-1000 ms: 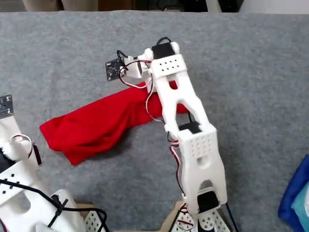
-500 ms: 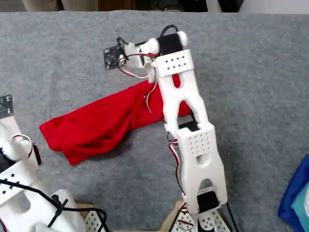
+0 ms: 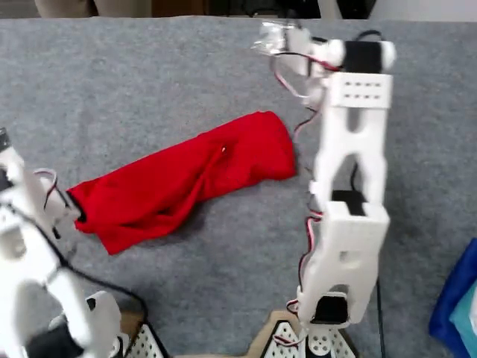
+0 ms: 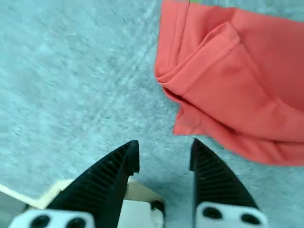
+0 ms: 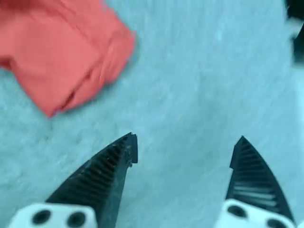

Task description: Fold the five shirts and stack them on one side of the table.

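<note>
Red shirt (image 4: 228,85) sits bunched up just ahead of the left gripper (image 4: 165,142), which is partly open and empty. The right gripper (image 5: 186,137) is wide open, holding nothing, with the shirt off to one side.

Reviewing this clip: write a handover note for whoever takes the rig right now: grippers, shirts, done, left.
Left gripper: open, empty, above the grey table cover just off one end of the red shirt.
Right gripper: open wide, empty, over bare cover beyond the shirt's other end.
Red shirt: mid-table, a long rumpled strip doubled lengthwise, held by neither gripper.
Blue and teal fabric at the high view's right edge, mostly cut off; fold state unclear.
Done: at most a first lengthwise fold.
Left: finish folding the red shirt and stack it at one side; other shirts uncountable here.
</note>
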{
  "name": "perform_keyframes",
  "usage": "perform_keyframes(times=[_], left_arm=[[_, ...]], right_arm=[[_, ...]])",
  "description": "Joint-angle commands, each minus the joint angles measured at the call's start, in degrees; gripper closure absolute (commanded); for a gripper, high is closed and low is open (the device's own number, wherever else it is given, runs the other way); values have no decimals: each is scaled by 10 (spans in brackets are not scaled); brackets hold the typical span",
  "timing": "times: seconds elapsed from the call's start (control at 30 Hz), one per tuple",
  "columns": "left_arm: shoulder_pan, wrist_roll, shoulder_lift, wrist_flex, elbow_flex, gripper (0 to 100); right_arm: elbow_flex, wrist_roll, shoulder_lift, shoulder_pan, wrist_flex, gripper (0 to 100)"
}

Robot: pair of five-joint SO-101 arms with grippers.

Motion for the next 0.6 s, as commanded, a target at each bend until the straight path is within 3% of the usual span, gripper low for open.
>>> perform_keyframes(times=[0.0, 0.23, 0.57], left_arm=[[18, 68, 137, -4, -91, 763], [19, 115, 327, -4, -211, 753], [47, 164, 473, -8, -265, 757]], right_arm=[[66, -13, -58, 48, 8, 680], [117, -9, -59, 108, -26, 680], [118, 11, -59, 115, -28, 680]])
